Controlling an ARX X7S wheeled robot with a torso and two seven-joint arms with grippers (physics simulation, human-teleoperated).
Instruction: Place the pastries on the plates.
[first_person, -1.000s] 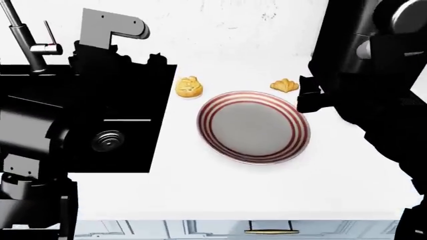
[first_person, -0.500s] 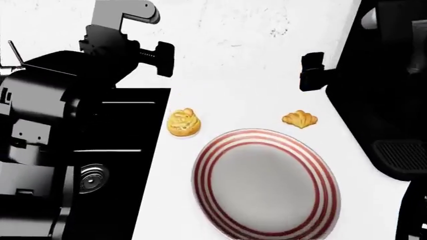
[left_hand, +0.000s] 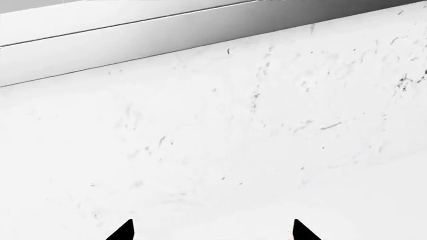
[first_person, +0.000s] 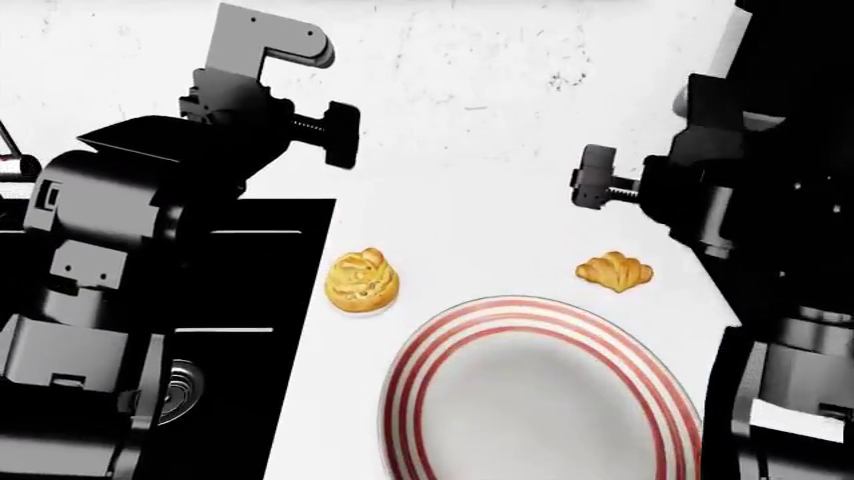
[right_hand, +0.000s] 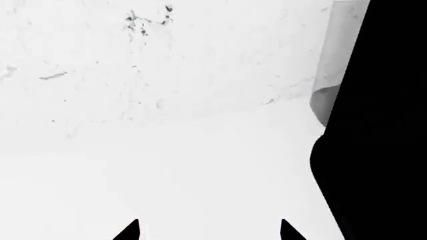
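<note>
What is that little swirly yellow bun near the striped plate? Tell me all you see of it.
The bun is a small golden-yellow pastry with a piped swirl on top, like a cream puff. It sits upright on the white counter, beside the dark sink's edge and just off the red-striped plate. Nothing holds it.

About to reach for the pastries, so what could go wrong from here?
The round bun sits close to the sink's edge; a nudge might roll it in. Neither wrist view shows a pastry, so aiming rests on the head view. The croissant lies near the right arm's bulk, which might knock it.
</note>
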